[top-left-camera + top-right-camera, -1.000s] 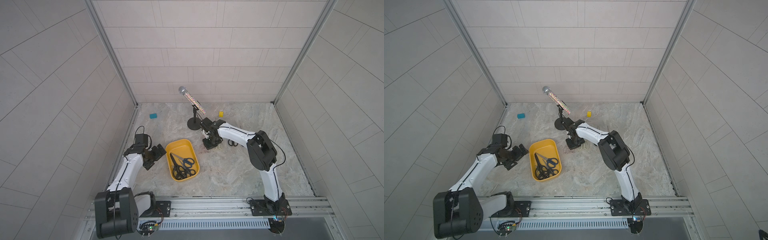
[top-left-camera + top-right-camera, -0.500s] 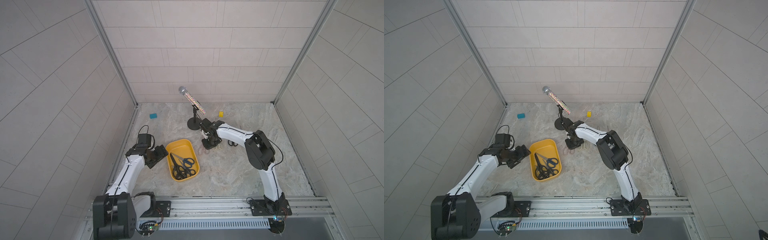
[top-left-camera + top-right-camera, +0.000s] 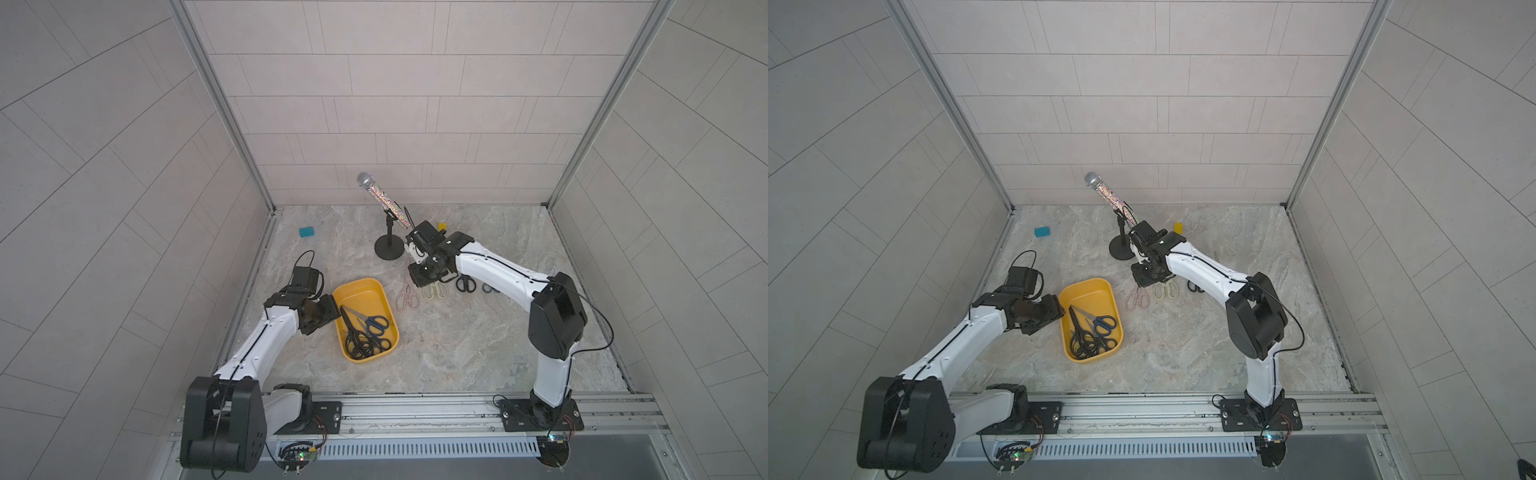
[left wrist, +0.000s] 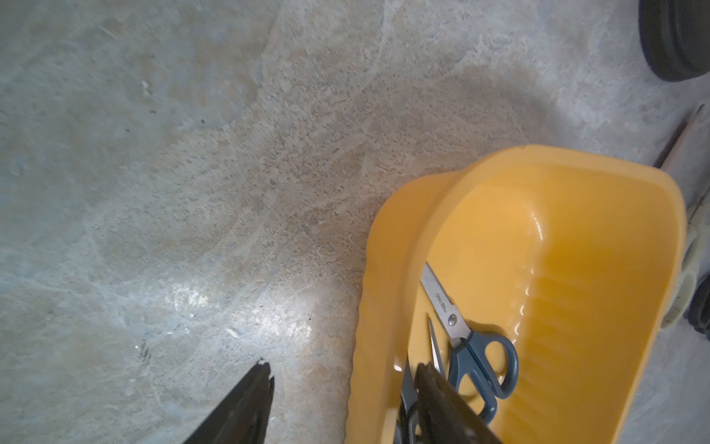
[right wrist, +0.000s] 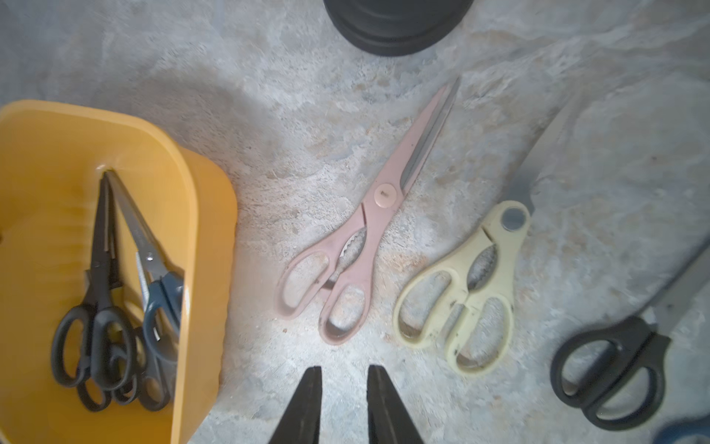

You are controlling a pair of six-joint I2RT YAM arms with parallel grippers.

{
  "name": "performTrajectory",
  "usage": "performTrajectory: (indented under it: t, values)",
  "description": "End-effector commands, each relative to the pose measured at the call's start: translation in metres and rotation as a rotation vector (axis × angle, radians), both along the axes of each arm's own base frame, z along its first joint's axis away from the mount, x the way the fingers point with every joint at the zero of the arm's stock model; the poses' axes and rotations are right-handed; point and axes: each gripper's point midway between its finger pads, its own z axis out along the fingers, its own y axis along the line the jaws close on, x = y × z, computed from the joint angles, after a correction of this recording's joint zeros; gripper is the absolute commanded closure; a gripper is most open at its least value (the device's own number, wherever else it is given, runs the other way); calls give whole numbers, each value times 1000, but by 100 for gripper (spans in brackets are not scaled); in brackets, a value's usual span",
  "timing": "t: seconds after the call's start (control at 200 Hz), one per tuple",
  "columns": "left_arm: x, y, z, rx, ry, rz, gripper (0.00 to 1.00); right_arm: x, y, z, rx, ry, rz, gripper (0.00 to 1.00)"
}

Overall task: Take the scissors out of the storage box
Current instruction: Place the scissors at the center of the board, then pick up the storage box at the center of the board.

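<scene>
Astride the wall of the yellow plastic storage box [image 4: 384,238], the left gripper [image 4: 342,403] gapes empty. Black-handled steel scissors [image 5: 100,246] lie lengthwise just inside.

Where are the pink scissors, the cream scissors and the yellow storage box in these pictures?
pink scissors [image 5: 385,196]: right wrist view, on the round pivot.
cream scissors [image 5: 513,218]: right wrist view, on the grey pivot.
storage box [image 3: 360,293]: a top view, on its bare inner floor.

Robot lab test cell — grey panelled walls [image 3: 415,104] on three sides, aluminium rail [image 3: 415,409] carrying two arms [image 3: 266,345], marble-look worktop [image 3: 457,353]
</scene>
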Motion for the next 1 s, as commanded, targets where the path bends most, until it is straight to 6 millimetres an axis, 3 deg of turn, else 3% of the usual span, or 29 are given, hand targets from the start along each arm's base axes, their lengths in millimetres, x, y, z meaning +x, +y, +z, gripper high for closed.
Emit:
performTrajectory:
  t: [0.0,0.135,0.41,0.46,0.72,0.84,0.996]
  values:
    - [11,5,4,47,-26,6,38,-15,-10,6,-1,7,-22,75]
    - [16,0,-1,55,-23,-3,40,-25,-21,18,5,-16,-32,75]
    - [22,-8,-11,63,-14,-13,58,-42,-29,29,36,-23,-44,74]
    - [22,-8,-12,61,-16,-12,60,-45,-26,31,52,-25,-31,74]
    - [28,-13,-13,39,-42,-16,91,-73,6,31,89,-17,89,74]
    - [29,-12,-12,45,-61,-17,100,-80,19,31,96,-20,124,74]
    - [36,-15,-4,39,-122,-19,100,-91,42,34,130,-33,198,74]
